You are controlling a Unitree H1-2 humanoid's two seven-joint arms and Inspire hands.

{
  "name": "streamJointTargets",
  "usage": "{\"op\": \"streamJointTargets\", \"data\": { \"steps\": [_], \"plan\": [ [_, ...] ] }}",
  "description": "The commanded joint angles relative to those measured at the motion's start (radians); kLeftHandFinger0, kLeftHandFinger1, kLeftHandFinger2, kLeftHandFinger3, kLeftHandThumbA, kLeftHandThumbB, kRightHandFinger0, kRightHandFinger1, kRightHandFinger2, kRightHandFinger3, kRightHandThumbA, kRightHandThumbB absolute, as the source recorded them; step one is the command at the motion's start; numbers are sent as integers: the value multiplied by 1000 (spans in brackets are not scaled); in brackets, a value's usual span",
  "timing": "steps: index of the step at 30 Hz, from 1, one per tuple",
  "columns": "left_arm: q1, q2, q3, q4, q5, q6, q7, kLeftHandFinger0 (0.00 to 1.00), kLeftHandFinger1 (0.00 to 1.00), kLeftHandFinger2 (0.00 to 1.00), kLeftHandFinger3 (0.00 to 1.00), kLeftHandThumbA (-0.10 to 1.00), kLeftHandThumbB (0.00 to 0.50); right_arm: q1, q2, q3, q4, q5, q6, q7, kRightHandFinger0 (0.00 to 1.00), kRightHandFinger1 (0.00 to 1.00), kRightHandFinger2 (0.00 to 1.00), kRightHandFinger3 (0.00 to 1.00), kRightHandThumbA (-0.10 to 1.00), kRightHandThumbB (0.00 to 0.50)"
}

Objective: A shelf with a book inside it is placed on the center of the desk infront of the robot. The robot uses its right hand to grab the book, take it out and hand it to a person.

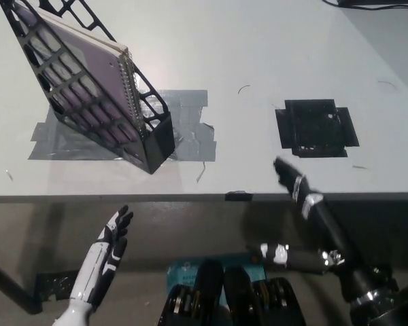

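Here, the book (88, 64), a spiral-bound notebook with a purple cover, is seen standing inside the black wire shelf (68, 102), which is fixed on grey tape (183, 139) at the upper left of the white desk (258, 47). The shelf is tilted in the picture, its long axis running diagonally from the upper left down to the lower right, and the book's wire spine is turned to the right, upright at the open near end of the shelf. The black right hand (292, 182) is raised at the desk's near edge, right of centre, holding nothing; whether its fingers are spread cannot be told from this angle. From that hand the book lies well apart, up and to the left, so a reach across the desk toward the spine edge is judged to be needed. A square black patch (317, 128) is seen on the desk just above the right hand. The white left hand (114, 234) is held below the desk edge, empty with fingers apart; it is judged the nearer of the two to the shelf, yet the task is assigned to the right. No person is seen.
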Motion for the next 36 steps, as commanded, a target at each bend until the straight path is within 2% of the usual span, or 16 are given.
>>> {"op": "streamJointTargets", "data": {
  "steps": [1,3,5,8,9,14,15,19,20,24,27,33,36],
  "plan": [
    [20,-1,-11,-3,19,-67,7,1000,1000,1000,1000,1000,297,-102,40,-8,-53,25,16,-15,1000,1000,1000,1000,1000,336],
    [26,-2,-16,-8,18,-58,2,1000,1000,1000,1000,1000,303,-153,52,9,-37,2,48,-6,1000,1000,1000,1000,996,337],
    [31,-7,-18,-7,4,-45,-3,1000,1000,1000,1000,1000,333,-205,66,27,-3,-18,67,1,1000,1000,1000,1000,994,349],
    [38,-7,-21,-10,9,-47,-1,1000,1000,1000,1000,1000,323,-276,96,64,71,-54,75,0,1000,1000,1000,1000,1000,327],
    [40,-6,-23,-12,12,-48,-1,1000,1000,1000,1000,1000,322,-305,111,79,103,-71,84,-5,1000,1000,1000,1000,1000,343],
    [42,-3,-26,-19,14,-45,-1,1000,1000,1000,1000,1000,315,-390,160,105,222,-93,82,-18,1000,1000,1000,1000,1000,335],
    [42,-3,-24,-20,3,-40,-5,1000,1000,1000,1000,1000,316,-419,171,111,267,-91,73,-15,1000,1000,1000,1000,1000,306],
    [36,-5,-23,-21,8,-34,-1,1000,1000,1000,1000,1000,303,-521,223,112,434,-98,62,-29,1000,1000,1000,1000,1000,293],
    [35,-3,-24,-19,14,-43,2,1000,1000,1000,1000,1000,290,-545,237,107,474,-94,63,-33,1000,1000,1000,1000,1000,313],
    [30,-1,-29,-17,33,-61,7,1000,1000,1000,1000,1000,264,-619,276,79,592,-63,43,-41,1000,1000,1000,1000,1000,314],
    [20,2,-32,-17,42,-75,5,1000,1000,1000,1000,1000,244,-669,304,39,662,-25,27,-46,1000,1000,1000,1000,1000,347],
    [4,11,-33,-18,49,-77,0,1000,1000,1000,1000,1000,263,-704,327,-6,688,-5,2,-51,1000,1000,1000,1000,1000,346],
    [-2,14,-35,-20,57,-82,-1,1000,1000,1000,1000,1000,244,-709,334,-29,699,9,-23,-58,1000,1000,1000,1000,1000,382]
  ]
}}
